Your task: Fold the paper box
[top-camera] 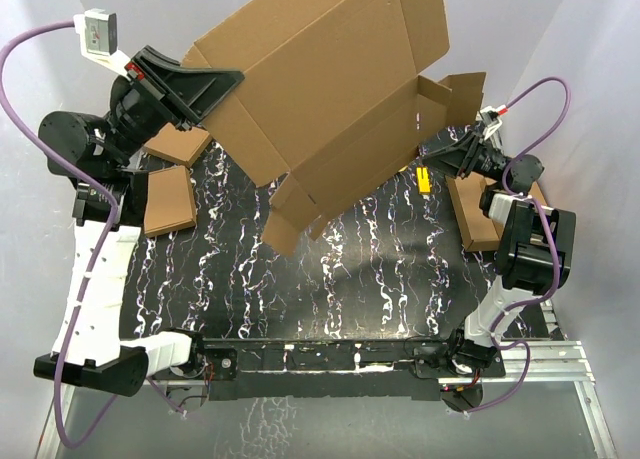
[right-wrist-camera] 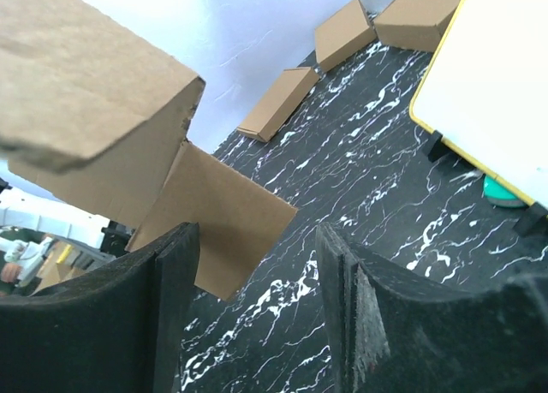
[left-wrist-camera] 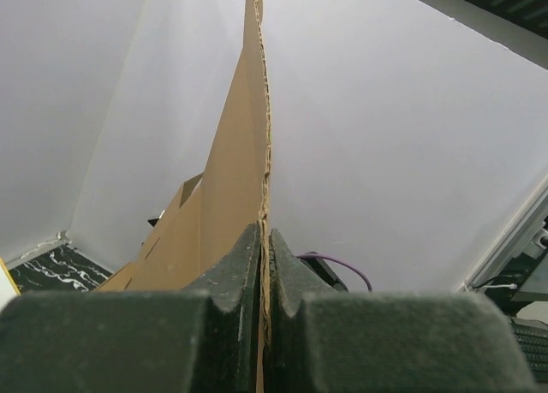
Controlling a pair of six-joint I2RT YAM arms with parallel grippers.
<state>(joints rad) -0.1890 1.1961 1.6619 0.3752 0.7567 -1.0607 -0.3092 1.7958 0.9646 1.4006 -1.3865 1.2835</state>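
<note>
The paper box point(top-camera: 330, 89) is a large brown die-cut sheet, partly folded and held tilted above the black marbled table point(top-camera: 330, 279). My left gripper point(top-camera: 215, 84) is shut on the sheet's left edge. In the left wrist view the cardboard point(left-wrist-camera: 231, 170) rises edge-on from between the left gripper's point(left-wrist-camera: 265, 235) closed pads. My right gripper point(top-camera: 432, 159) stands open just beside the sheet's right flap. In the right wrist view a hanging flap point(right-wrist-camera: 223, 213) shows past the left finger point(right-wrist-camera: 175, 282), and nothing lies between the right gripper's point(right-wrist-camera: 257, 252) fingers.
Two small folded brown boxes point(top-camera: 178, 144) point(top-camera: 168, 199) lie at the table's left edge. Another brown box point(top-camera: 475, 214) lies under the right arm. A white board with a yellow frame point(right-wrist-camera: 488, 76) stands on the table. White walls enclose the table.
</note>
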